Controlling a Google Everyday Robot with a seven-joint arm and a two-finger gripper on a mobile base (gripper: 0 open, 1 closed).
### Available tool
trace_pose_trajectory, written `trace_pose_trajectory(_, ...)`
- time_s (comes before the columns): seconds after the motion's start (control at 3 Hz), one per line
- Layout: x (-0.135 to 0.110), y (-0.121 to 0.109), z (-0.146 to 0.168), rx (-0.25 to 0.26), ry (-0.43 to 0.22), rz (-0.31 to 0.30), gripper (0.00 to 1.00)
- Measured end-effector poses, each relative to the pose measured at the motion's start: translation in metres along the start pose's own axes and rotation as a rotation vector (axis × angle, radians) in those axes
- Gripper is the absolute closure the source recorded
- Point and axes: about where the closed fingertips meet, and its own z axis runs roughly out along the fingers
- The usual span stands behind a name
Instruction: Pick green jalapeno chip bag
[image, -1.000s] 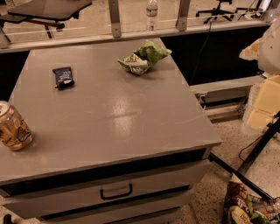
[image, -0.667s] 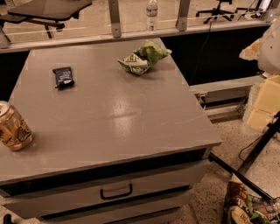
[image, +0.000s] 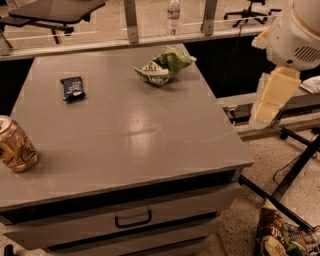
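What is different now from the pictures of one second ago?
The white rounded arm housing at the right edge shifted slightly left and up; the gripper is in view. Nothing was grasped. The crumpled bright-green foil chip bag, dark navy packet and orange drink can stayed.

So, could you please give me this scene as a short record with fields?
target: green jalapeno chip bag, crumpled, far right part of the cabinet top
near left edge: drink can
far left: dark navy packet, flat
floor, right: brown-and-green bag
gripper: gripper off to the right of the cabinet top, apart from the target
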Motion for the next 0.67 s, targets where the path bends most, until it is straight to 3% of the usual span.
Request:
trace_pose_trajectory(0.33, -0.039, -0.055, 0.009, 0.094, -0.017, -0.062, 0.00)
trace_pose_trajectory(0.67, -0.073, -0.105, 0.033, 0.115, -0.066, -0.093, 0.00)
